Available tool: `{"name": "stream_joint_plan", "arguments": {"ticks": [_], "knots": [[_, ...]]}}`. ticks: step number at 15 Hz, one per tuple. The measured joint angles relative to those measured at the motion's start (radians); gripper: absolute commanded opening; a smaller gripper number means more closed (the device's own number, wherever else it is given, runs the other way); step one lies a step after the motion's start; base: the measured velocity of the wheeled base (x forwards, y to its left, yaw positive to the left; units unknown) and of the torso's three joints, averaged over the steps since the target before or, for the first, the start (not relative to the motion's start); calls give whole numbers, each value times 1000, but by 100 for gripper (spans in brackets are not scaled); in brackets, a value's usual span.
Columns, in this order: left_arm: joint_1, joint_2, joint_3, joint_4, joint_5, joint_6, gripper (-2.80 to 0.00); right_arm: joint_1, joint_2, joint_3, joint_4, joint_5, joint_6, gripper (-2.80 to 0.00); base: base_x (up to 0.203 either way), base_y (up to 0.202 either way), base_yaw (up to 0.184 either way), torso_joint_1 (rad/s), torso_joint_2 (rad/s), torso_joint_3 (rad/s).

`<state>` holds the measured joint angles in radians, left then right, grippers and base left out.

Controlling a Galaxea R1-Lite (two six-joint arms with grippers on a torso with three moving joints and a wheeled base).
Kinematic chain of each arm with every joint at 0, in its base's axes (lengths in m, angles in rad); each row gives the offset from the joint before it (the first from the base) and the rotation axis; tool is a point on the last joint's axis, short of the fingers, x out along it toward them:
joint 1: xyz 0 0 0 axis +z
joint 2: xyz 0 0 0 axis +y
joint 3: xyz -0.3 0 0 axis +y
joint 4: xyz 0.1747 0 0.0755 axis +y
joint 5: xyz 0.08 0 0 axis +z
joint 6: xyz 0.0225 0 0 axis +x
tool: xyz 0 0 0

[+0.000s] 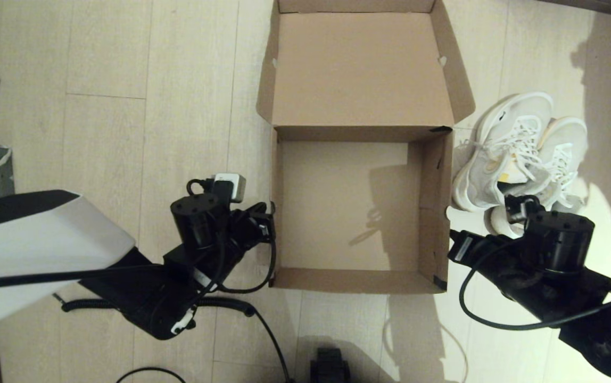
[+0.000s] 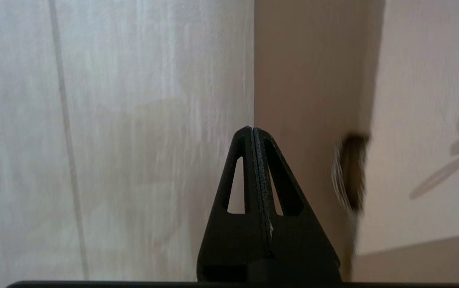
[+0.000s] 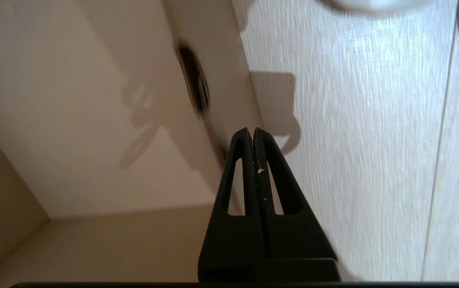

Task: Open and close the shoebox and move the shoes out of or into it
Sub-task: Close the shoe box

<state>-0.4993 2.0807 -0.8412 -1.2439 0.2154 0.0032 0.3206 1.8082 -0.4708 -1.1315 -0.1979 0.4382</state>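
Shoebox (image 1: 358,207) sits open on the floor (image 1: 124,106) at centre of the head view, lid (image 1: 361,69) folded flat back toward 12 o'clock, dark tape showing at two corners on its right side. Inside is bare cardboard; nothing in it. Shoes (image 1: 518,154) lie together on the floor at 3 o'clock of the box, just beside its right wall, one partly over the other, laces up. Left claw (image 2: 253,132) hangs at 9 o'clock of the box, close outside the left wall near its front half; fingers pressed together, holding nothing. Right claw (image 3: 252,132) hangs at roughly 4 o'clock of the box, over the strip of floor between the right wall and the shoes; likewise closed tight and empty. Its wrist view shows the box wall and interior to one side, plank floor to the other, and only a pale sliver of shoe at the frame edge. Judgement: opening looks done, and with the box empty and the shoes outside, loading them is the step in hand, not yet begun. Right arm is the nearer one. Next move calls for spreading the right claw, swinging it toward 2 o'clock over the nearer shoe, and coming down on the heel collar or tongue, where there is an edge to pinch. Stacked shoes and loose laces may drag the second shoe along. Lift must clear the right wall before lowering inside.
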Motion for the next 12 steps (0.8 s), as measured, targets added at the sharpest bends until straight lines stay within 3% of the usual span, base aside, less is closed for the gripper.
{"name": "stream_joint_plan", "arguments": {"ticks": [6, 12], "knots": [[9, -97, 182, -62, 1, -3, -280, 7, -68, 85, -22, -26, -5, -280, 0, 0, 0, 0, 0, 0], [89, -98, -5, -6, -14, 14, -280, -62, -63, -76, -17, -39, -79, -280, 0, 0, 0, 0, 0, 0]]}}
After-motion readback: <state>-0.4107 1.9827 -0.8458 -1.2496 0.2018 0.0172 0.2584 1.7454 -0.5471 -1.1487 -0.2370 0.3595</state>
